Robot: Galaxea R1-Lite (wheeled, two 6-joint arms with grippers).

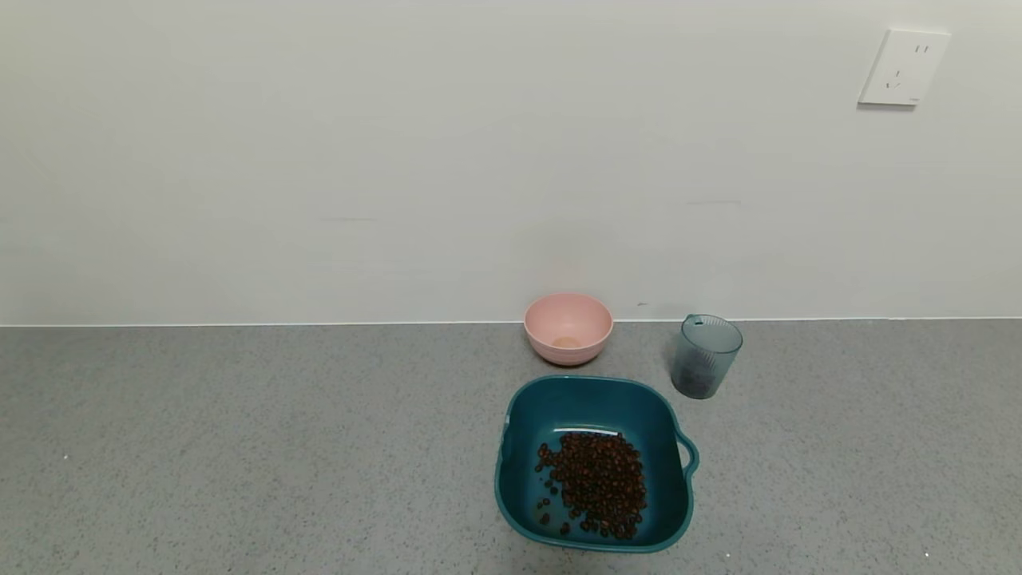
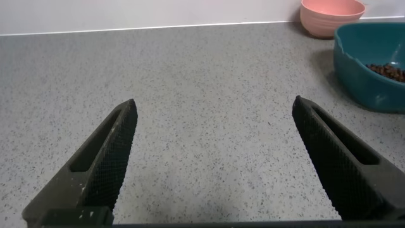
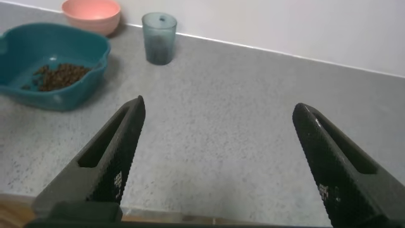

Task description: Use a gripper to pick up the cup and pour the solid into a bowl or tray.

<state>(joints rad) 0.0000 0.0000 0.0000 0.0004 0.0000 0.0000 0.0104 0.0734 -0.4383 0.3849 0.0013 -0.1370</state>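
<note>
The translucent grey-blue cup (image 1: 706, 355) stands upright on the grey counter, right of the pink bowl and behind the teal basin's right corner; it also shows in the right wrist view (image 3: 158, 38). The dark teal basin (image 1: 523, 431) holds the reddish-brown solid (image 1: 597, 483); both show in the right wrist view (image 3: 82, 41) (image 3: 59, 76), and the basin's edge shows in the left wrist view (image 2: 364, 69). Neither arm shows in the head view. My left gripper (image 2: 215, 111) is open and empty over bare counter, left of the basin. My right gripper (image 3: 218, 107) is open and empty, well back from the cup.
A small pink bowl (image 1: 568, 327) stands against the wall behind the basin, seen also in the left wrist view (image 2: 331, 16) and the right wrist view (image 3: 91, 14). A white wall runs along the counter's back edge, with a socket (image 1: 903, 67) high at right.
</note>
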